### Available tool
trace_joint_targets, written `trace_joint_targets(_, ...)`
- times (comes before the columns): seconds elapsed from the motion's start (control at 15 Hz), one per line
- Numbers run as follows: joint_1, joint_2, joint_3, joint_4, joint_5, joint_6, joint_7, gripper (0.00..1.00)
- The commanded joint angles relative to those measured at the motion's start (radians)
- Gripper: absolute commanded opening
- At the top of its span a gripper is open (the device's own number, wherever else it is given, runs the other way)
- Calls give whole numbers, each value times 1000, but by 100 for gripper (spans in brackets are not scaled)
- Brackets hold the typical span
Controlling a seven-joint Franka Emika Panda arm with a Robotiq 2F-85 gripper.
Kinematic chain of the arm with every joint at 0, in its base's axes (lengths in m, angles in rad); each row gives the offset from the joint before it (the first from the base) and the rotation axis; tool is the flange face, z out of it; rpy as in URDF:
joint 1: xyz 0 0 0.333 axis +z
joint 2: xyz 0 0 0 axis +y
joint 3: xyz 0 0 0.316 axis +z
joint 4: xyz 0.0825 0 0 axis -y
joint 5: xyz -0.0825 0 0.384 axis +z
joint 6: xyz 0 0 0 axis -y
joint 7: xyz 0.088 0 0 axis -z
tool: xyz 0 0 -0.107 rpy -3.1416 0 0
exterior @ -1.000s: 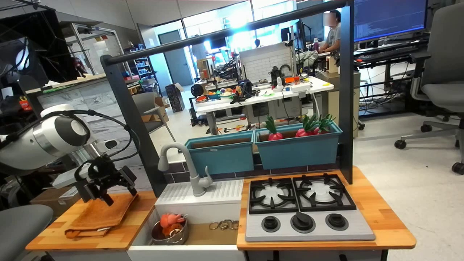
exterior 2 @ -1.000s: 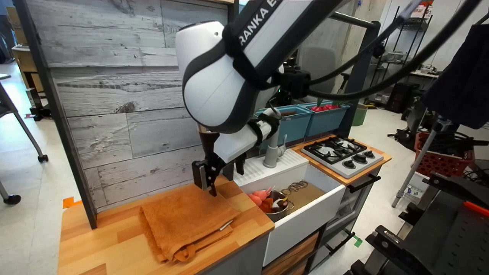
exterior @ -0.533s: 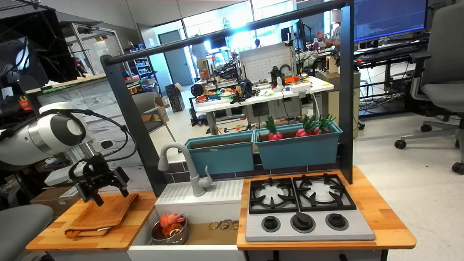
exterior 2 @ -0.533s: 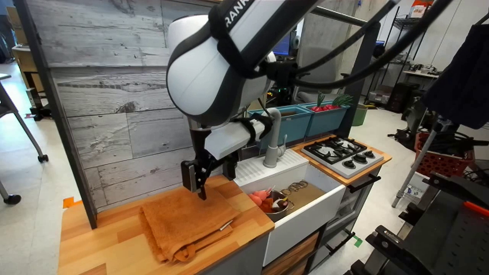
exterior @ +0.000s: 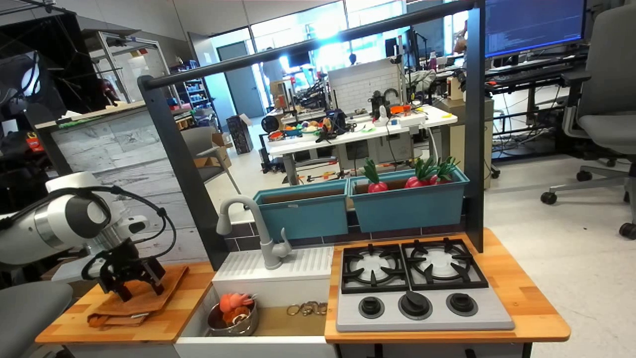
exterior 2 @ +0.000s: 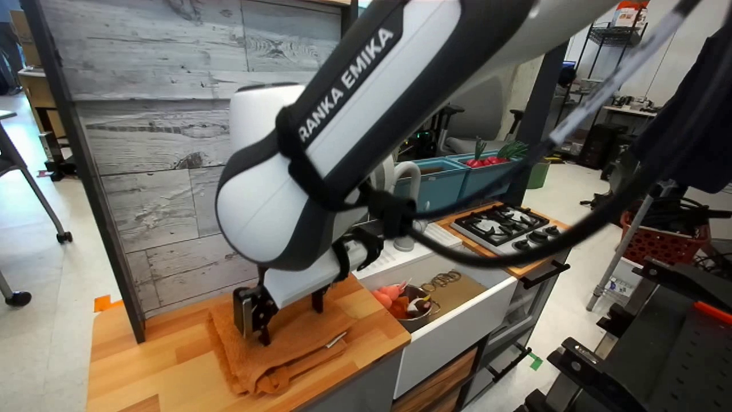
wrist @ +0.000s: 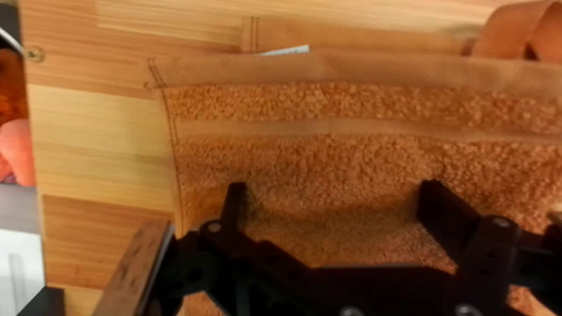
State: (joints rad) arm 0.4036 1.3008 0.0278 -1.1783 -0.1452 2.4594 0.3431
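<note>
A folded orange-brown towel [exterior: 119, 312] lies on the wooden counter [exterior: 64, 328] left of the sink. It also shows in an exterior view [exterior 2: 297, 352], partly hidden by the arm, and fills most of the wrist view [wrist: 316, 158]. My gripper [exterior: 141, 294] is over the towel, pointing down, with its fingers spread wide. In an exterior view the gripper [exterior 2: 291, 323] has both fingertips at the towel's surface. In the wrist view the gripper [wrist: 336, 186] has nothing but towel surface between its fingertips. They look to be touching the towel or just above it; I cannot tell which.
A white sink [exterior: 278, 291] with a grey faucet [exterior: 258, 219] stands beside the counter. It holds a metal pot [exterior: 247, 325] of soft toys and several rings [exterior: 309, 308]. A dark post [exterior: 184, 164], plank wall [exterior 2: 171, 143], stove [exterior: 422, 318] and teal planters [exterior: 412, 209] stand nearby.
My gripper has moved down onto the towel, and, in an exterior view, a little to the left. Its fingers stay spread. The towel looks almost unchanged.
</note>
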Motion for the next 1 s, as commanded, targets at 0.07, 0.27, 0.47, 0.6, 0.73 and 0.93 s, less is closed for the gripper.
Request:
trace_joint_targets(0.07,16,39,0,36,17,-2,30,100)
trace_joint_targets(0.27,18,55,0,57,22,-8,36,100)
trace_joint_targets(0.47,53,110,-17,124,31,-18,38,100)
trace_joint_targets(0.6,89,138,-15,164,22,-7,43,100)
trace_joint_targets(0.73,137,193,-12,251,0,-6,69,100)
trace_joint_targets(0.93,213,260,-26,372,-5,0,100,100)
